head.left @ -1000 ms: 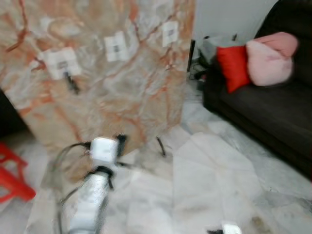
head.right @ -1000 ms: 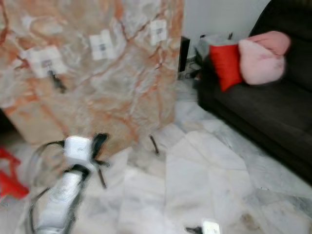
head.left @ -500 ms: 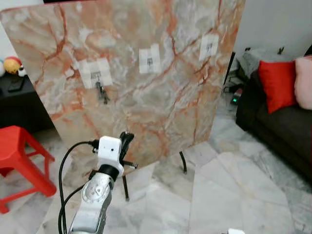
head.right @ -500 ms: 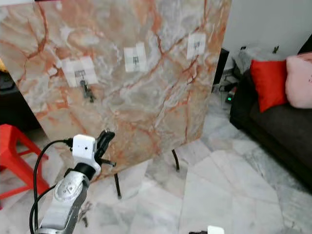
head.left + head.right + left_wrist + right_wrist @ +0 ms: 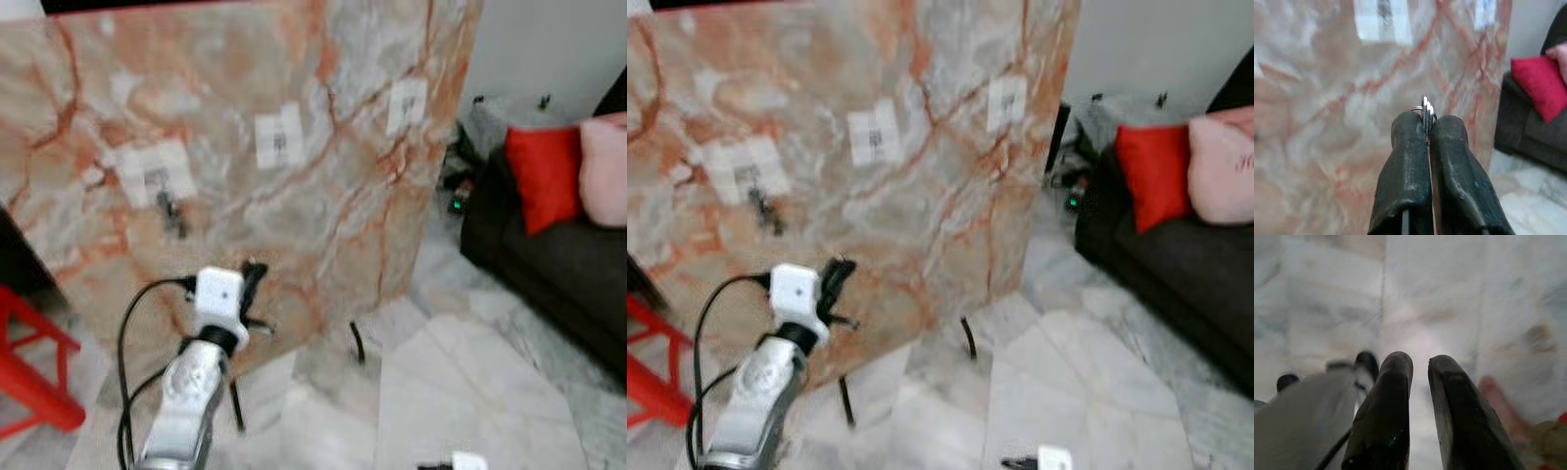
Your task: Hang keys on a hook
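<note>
Left tool (image 5: 1426,128) grips keys (image 5: 1425,107) before marble board (image 5: 294,88).

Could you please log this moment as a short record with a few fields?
board: marble panel on thin black legs
hooks: three, on white patches
already hung: dark item on the leftmost hook
left tool: shut on keys, raised before the board
right tool: slightly open, empty, hanging over the floor
nearby: sofa, red cushion, red stool

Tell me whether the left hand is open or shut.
Shut. The left hand has both black fingers pressed together around the keys, whose metal ends and ring poke out past the tips, in front of the marble board.
</note>
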Robot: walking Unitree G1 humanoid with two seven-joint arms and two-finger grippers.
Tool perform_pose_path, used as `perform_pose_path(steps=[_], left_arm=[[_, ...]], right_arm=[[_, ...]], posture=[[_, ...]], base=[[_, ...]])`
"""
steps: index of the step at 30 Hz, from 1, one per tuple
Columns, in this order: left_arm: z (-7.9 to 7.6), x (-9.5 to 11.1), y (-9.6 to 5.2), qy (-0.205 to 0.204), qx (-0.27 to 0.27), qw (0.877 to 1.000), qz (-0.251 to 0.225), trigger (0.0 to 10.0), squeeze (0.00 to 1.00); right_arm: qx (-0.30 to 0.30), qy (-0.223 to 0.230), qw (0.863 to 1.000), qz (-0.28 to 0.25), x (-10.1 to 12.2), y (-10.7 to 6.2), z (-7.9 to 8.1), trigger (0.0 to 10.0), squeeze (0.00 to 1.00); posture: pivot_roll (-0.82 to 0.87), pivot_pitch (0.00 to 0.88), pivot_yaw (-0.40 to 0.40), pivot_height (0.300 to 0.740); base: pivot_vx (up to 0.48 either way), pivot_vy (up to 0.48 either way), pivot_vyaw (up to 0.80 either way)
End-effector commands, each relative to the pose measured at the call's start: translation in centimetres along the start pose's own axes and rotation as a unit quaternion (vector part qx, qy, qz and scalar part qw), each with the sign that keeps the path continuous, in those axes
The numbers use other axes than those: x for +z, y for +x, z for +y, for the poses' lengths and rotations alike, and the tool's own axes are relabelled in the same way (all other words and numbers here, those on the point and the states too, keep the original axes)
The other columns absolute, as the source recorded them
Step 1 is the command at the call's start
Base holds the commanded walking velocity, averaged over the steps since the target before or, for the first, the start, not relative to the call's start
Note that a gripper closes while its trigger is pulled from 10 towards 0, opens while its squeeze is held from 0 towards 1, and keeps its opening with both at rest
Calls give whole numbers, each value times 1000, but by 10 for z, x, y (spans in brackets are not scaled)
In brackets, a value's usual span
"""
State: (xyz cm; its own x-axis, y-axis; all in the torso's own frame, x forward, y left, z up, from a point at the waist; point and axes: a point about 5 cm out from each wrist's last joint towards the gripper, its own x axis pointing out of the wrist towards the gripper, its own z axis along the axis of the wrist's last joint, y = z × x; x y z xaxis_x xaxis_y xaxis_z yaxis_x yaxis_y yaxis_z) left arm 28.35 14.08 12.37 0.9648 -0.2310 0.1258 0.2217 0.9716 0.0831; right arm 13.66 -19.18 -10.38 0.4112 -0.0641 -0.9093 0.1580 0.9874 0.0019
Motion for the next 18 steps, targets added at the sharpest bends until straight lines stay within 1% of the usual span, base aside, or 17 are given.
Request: perform_pose_path(steps=[1, 18], left_arm=[[7, 3, 0, 3, 8, 1000, -4, 10000, 0], [0, 9, 4, -6, -11, 1000, -12, 10000, 0]], right_arm=[[9, 3, 1000, -6, 3, 1, 9, 10000, 0], [7, -4, 1000, -4, 2, 1, 9, 10000, 0]], posture=[[-3, 0, -74, 740], [3, 0, -75, 740]], base=[[319, 0, 0], [318, 0, 0]])
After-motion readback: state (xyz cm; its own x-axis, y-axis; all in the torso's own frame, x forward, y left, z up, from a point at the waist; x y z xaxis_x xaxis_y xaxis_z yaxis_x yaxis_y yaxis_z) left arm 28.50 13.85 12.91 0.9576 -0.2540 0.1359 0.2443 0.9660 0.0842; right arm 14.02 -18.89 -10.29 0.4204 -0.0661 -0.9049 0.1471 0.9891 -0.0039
